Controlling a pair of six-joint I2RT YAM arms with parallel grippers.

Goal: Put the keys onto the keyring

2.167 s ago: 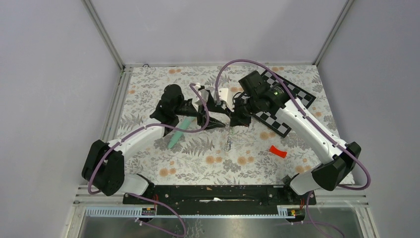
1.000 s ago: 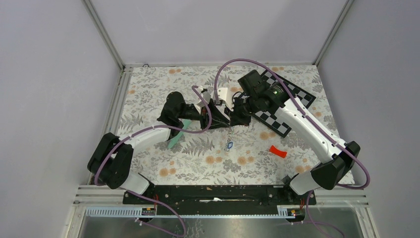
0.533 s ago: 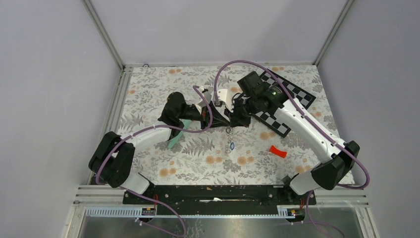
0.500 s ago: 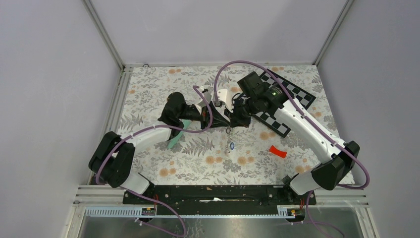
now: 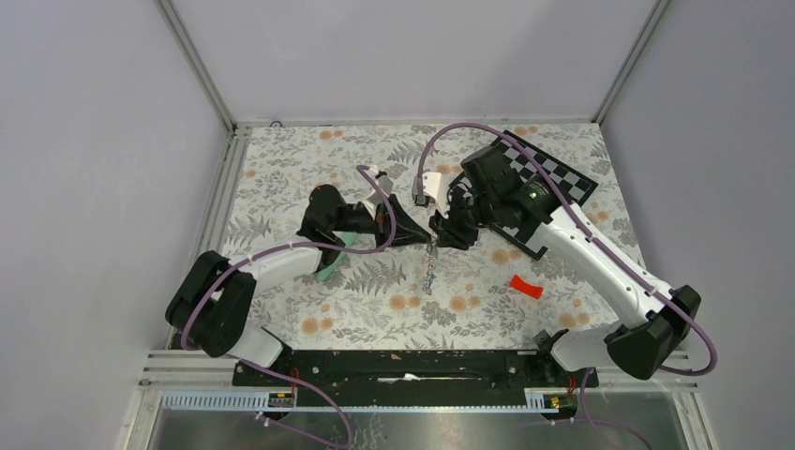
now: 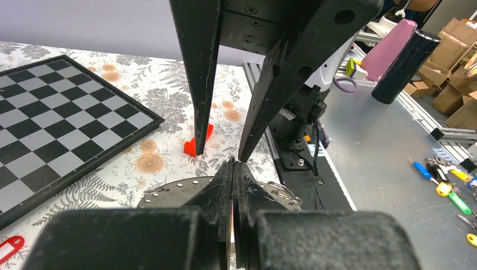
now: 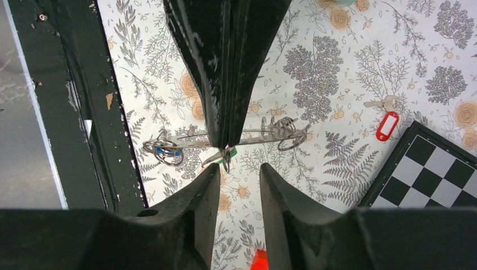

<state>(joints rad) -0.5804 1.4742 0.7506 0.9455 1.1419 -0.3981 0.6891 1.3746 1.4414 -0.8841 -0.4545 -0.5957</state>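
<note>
Keyring (image 7: 281,133), pinched by left jaws, clears chessboard (image 7: 433,169) edge.

A white counter (image 5: 281,169) printed with grey ferns and orange blooms carries a black-and-white chequered board (image 5: 562,178), a red plastic piece (image 5: 526,286), a mint-green tube (image 5: 325,273), a red-tagged key (image 7: 387,125) and a silvery keyring (image 7: 281,130) bearing a blue tag (image 7: 162,151).

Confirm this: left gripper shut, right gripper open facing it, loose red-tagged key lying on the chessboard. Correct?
One slip: the red-tagged key lies on the floral table, just off the corner of the chessboard, as the right wrist view shows. The left gripper is shut and the right gripper open facing it.
</note>
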